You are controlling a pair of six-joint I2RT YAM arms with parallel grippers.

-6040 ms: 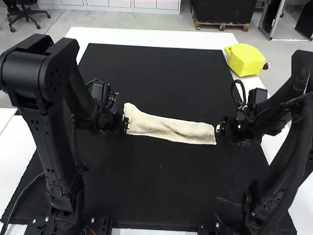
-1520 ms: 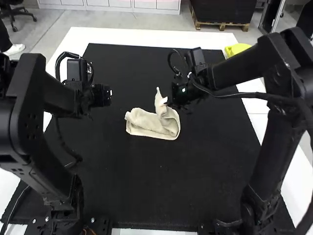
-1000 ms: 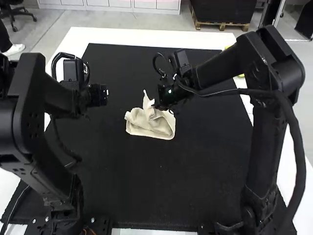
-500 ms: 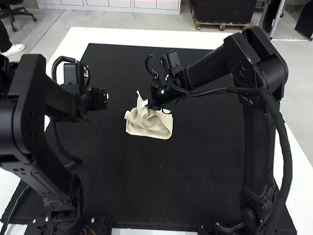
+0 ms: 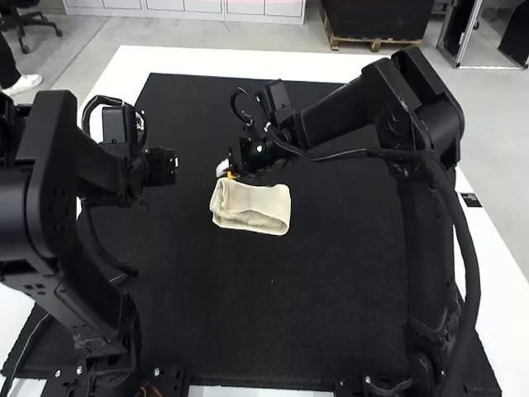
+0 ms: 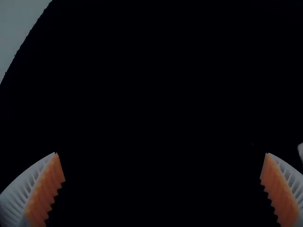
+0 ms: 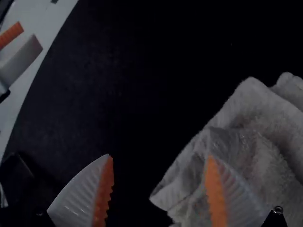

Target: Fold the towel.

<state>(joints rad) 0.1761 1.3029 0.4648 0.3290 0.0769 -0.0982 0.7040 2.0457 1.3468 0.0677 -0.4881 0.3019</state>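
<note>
The cream towel lies on the mat as a small folded bundle, its layers showing along the near side. At its far left corner is my right gripper, fingers parted. My left gripper stands off to the left, apart from the cloth. In the left wrist view the left gripper is wide open above dark mat. The right wrist view has the right gripper open, one finger over the rumpled towel and the other over bare mat.
A black mat covers most of the white table. The left arm rises along the left side; the right arm reaches across behind the towel. The left arm's gripper also appears in the right wrist view.
From the strip of six seconds ago, the towel has become a shorter bundle. My right gripper moved left with a raised end, which now lies down, released. My left gripper has backed away.
</note>
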